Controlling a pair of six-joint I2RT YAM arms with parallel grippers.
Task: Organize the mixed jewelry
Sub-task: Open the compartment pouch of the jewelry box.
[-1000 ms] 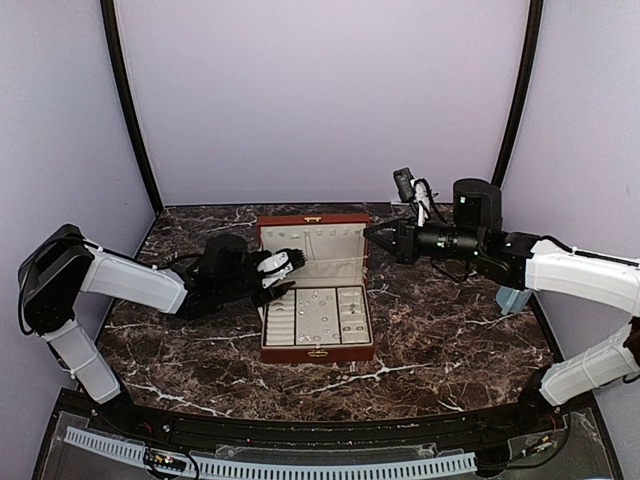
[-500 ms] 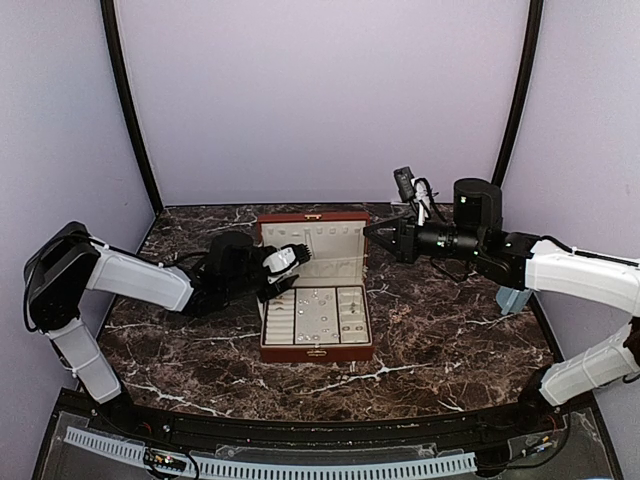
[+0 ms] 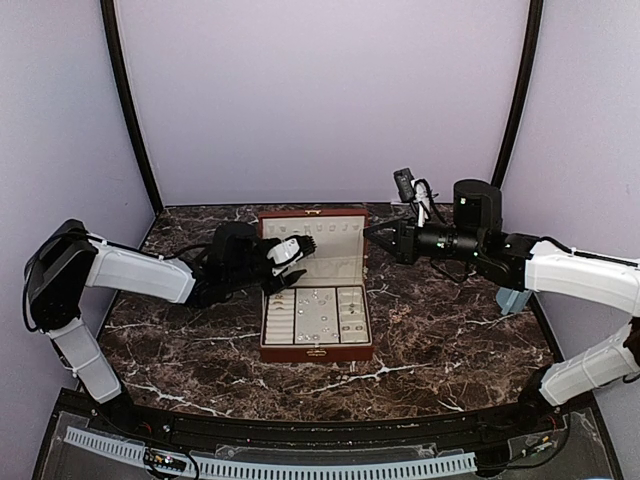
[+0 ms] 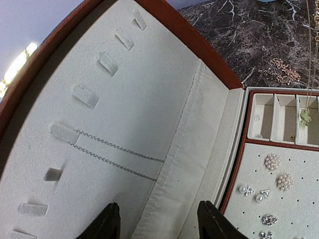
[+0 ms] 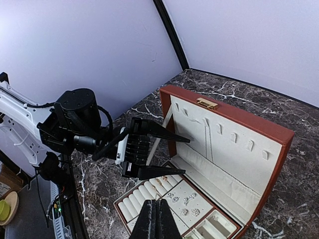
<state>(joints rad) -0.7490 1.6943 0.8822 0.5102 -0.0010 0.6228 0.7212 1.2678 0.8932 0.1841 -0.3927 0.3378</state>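
Observation:
The reddish-brown box stands open mid-table, its cream lid upright. My left gripper is open and empty, close to the lid lining, where a thin silver chain hangs from a tab. My right gripper is shut on a thin gold chain. Its pale pendant dangles over the small compartments. Pearl and silvery studs sit on the perforated pad. In the right wrist view the left gripper hovers above the ring rolls.
A rose-gold chain lies on the marble table to the right of the box. A pale blue container sits at the right, under my right arm. Purple walls close the back and sides.
My left gripper has moved right and up, closer to the box lid. My right arm has held still.

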